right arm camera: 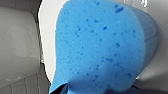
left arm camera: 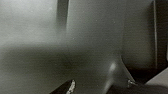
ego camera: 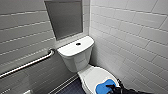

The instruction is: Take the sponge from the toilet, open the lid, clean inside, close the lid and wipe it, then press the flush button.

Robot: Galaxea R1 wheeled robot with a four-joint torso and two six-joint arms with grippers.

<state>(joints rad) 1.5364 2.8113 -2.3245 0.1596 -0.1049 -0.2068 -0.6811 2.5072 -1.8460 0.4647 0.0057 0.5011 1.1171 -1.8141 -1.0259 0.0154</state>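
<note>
Fig.: right gripper (ego camera: 112,88) at bright blue soft sponge pad (ego camera: 102,88), flat on closed white oval plastic lid (ego camera: 95,75), prob. for wiping; we cannot tell whether it grips.

A white glossy ceramic toilet (ego camera: 75,57) stands mid-frame, with a small dark round flush button (ego camera: 78,44) centred on its tank top. The smooth white oval lid (ego camera: 96,75) is down. A bright blue porous sponge (ego camera: 103,88) lies on the lid's front end, at the frame's bottom edge.
</note>
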